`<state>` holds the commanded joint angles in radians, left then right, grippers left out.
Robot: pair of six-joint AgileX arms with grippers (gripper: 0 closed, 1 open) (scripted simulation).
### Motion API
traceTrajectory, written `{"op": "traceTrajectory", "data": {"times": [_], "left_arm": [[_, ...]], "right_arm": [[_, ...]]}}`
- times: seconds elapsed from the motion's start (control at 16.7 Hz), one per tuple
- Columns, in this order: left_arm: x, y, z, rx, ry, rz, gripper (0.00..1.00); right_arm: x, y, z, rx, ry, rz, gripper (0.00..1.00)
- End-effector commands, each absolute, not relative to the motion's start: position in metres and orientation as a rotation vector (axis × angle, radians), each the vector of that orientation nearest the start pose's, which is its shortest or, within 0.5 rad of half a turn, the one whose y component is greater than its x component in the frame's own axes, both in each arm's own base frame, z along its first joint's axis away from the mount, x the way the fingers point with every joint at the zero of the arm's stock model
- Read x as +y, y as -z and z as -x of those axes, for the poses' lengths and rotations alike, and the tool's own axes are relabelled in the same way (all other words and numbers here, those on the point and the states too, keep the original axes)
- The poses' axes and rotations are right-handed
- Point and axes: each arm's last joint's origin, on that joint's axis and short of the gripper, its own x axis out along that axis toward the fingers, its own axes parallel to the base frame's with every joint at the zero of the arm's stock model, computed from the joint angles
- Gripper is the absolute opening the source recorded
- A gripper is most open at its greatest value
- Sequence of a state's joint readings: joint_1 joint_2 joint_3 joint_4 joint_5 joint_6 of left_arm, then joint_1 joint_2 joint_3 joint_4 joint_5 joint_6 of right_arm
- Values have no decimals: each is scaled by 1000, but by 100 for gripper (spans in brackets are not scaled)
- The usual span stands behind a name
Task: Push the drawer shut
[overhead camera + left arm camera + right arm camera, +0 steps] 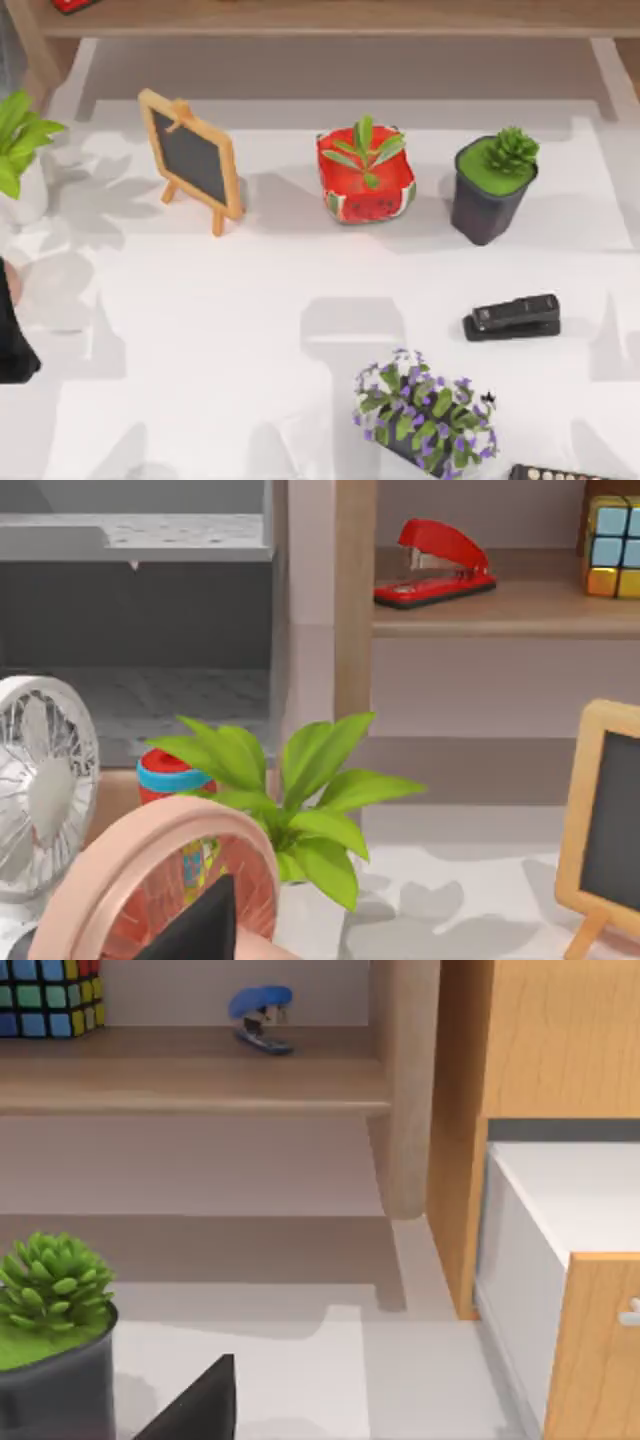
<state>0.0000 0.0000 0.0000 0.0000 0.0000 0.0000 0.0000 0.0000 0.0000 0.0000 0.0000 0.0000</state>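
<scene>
From above, the white table (250,330) carries plants and a black stapler (512,317).

The left wrist view looks at a leafy green plant (300,800).

The right wrist view shows the open wooden drawer (585,1310) pulled out from its cabinet. Push its front panel squarely, straight inward. Whether either gripper is wide or narrow, I cannot tell.

Red stapler (435,562) (blue stapler (262,1018) elsewhere).
</scene>
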Motion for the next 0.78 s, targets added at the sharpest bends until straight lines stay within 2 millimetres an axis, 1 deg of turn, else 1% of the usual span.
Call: {"op": "traceTrajectory", "data": {"times": [0.18, 0.42, 0.6, 0.78], "left_arm": [[-1, -160, -106, 0, 0, 0, 100], [-1, -160, -106, 0, 0, 0, 100], [-1, -160, -106, 0, 0, 0, 100], [-1, -160, -106, 0, 0, 0, 100]], "right_arm": [[-2, -164, -106, -9, -1, 0, 100], [-12, -192, -112, -46, -4, 7, 100], [-28, -217, -127, -37, -2, 12, 100], [-56, -237, -149, -18, 0, 8, 100]]}}
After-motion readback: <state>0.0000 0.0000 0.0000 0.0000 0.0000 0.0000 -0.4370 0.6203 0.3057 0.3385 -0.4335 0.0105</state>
